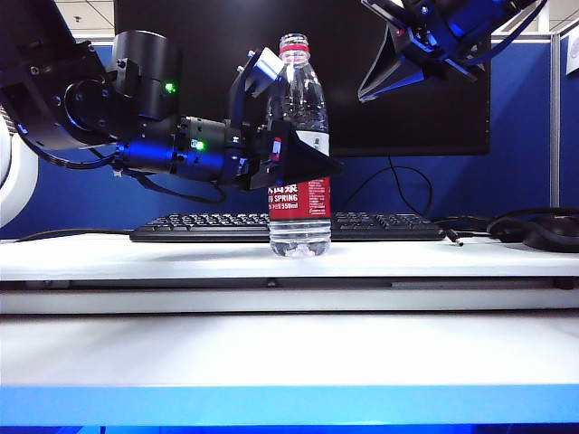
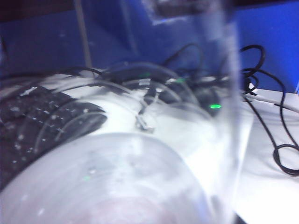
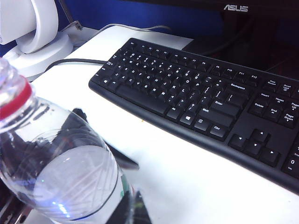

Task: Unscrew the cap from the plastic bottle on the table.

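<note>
1. The plastic bottle (image 1: 299, 154) stands upright on the white desk (image 1: 181, 258), just in front of a black keyboard (image 1: 217, 226) and well back from the desk's blue front edge.
2. Its neck is bare above the thin red ring; I see no cap on it from any view.
3. The left end effector (image 1: 291, 117) reaches in level from the left, its fingers spread apart, one on each side of the bottle's body; whether they touch the plastic I cannot tell.
4. The right end effector (image 1: 398, 65) hangs above and to the right of the bottle, well clear of it, its jaws together, with nothing between them.
5. Wide bare desk lies in front of the bottle.
6. The left wrist view is filled by blurred clear plastic (image 2: 140, 177), with cables (image 2: 266, 121) beyond.
7. The right wrist view shows the keyboard's keys, the monitor's ASUS badge (image 3: 235, 8) and a white stand (image 3: 39, 42).
</note>
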Motion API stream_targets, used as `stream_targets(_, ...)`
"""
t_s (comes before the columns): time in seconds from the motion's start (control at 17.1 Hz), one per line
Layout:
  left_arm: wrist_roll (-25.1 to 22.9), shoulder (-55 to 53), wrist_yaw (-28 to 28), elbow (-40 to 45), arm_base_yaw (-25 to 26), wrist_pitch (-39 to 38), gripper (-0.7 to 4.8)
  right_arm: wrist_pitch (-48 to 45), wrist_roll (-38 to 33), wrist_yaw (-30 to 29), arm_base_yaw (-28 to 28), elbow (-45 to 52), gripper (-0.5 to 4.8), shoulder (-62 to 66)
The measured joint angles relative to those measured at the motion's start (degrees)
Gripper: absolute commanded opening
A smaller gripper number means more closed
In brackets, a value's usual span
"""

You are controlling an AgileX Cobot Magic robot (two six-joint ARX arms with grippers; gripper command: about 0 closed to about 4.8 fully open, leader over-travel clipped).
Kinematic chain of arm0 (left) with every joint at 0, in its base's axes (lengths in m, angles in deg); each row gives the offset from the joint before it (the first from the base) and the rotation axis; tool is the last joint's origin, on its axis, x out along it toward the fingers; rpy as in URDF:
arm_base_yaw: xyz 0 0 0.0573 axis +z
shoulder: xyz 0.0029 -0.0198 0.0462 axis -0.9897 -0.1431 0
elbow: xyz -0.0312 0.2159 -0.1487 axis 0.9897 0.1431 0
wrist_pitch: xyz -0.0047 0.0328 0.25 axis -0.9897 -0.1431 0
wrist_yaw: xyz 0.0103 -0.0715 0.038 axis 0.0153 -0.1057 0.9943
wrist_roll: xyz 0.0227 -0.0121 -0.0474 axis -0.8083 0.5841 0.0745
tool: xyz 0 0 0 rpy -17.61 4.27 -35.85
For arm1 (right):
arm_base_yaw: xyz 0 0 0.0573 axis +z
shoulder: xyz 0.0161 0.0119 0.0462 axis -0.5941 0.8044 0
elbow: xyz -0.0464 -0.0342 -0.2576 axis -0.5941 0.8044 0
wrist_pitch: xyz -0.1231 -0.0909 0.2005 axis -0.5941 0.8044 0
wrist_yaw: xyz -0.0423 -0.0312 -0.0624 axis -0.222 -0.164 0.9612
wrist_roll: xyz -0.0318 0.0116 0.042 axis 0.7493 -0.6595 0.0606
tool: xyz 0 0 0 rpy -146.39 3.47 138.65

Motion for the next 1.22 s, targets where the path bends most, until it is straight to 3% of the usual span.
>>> stream_targets(0.17,0.02,0.33,-2.97,0.04,0.35,-0.04,4.79,0.0,0.0,0.0,0.0,0.0,-0.05,0.0)
stream_targets(0.7,0.57,3.87,-4.0,0.04,5.09,-1.55,4.79,-0.31,0.0,-0.02,-0.02,0.0,-0.05,0.0)
stream_targets(0.99,3.23,5.03,-10.88,0.04,8.57,-2.19,4.79,-0.96,0.0,0.0,-0.02,0.0,-0.05,0.0)
stream_targets(1.22,3.96,5.03,-13.75,0.02,8.39,-2.4,4.79,-1.36,0.0,0.0,-0.02,0.0,-0.05,0.0)
